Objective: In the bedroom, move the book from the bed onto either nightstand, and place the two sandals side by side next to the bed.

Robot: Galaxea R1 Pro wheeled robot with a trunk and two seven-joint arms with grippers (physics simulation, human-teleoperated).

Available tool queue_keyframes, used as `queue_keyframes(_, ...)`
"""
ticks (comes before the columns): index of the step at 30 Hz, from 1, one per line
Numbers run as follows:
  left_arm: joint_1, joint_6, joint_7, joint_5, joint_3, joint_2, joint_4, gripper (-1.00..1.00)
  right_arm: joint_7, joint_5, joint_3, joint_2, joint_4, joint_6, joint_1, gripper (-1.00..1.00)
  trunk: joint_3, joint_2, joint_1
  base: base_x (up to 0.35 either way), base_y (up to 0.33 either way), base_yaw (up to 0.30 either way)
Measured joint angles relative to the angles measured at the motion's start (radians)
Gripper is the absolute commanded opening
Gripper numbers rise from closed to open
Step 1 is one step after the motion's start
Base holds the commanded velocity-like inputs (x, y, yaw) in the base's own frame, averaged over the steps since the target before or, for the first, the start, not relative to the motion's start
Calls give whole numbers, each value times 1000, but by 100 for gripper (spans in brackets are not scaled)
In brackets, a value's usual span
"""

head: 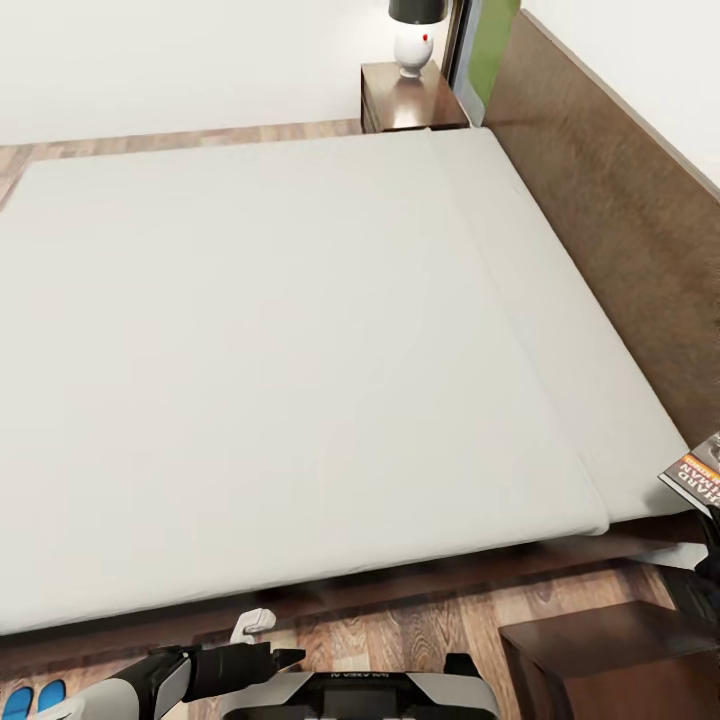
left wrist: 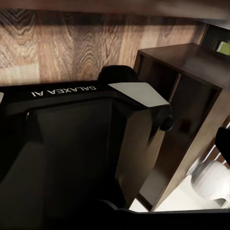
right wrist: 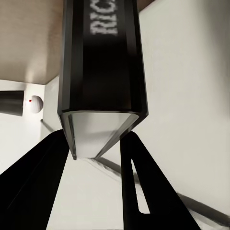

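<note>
I have the thick dark-grey paperback with the orange band and white lettering [head: 697, 472] clamped in my right gripper [right wrist: 98, 148], the two black fingers [right wrist: 136, 182] pinching its lower edge so the pages face the wrist camera and the cover stands up away from me. In the head view the book sits at about four o'clock, lifted off the plain off-white mattress [head: 280, 350] and hanging past its corner, right above the low dark-brown wooden nightstand [head: 610, 650] at five o'clock. That's why I hold it there: the glossy top below is the nearest drop-off, I judge, and the grip on the edge lets me lay it flat. (The other nightstand [head: 405, 100], at twelve o'clock with a white lamp [head: 413, 40] on it, is well away across the bed.)

My left gripper [head: 255, 630] rests low at seven o'clock, tucked near my base over the grey-brown plank floor [head: 400, 630]; open or closed, I cannot tell. The two bright blue flat sandals [head: 35, 695] peek in at the eight o'clock corner, side by side beside the dark bed frame [head: 420, 585].
</note>
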Motion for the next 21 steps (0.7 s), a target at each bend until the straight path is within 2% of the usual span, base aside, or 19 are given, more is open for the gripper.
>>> queue_keyframes(15,-1,0,-3,1,1,5,-2,100,1,6,13,1,14,0,1,-100,47,105,-58,0,0,0)
queue_keyframes(18,-1,0,-4,1,3,10,-2,100,1,42,14,2,15,1,2,-100,56,126,-69,0,0,0)
queue_keyframes(21,-1,0,-31,3,4,31,-2,100,2,90,14,4,16,2,2,-100,66,147,-81,0,0,0)
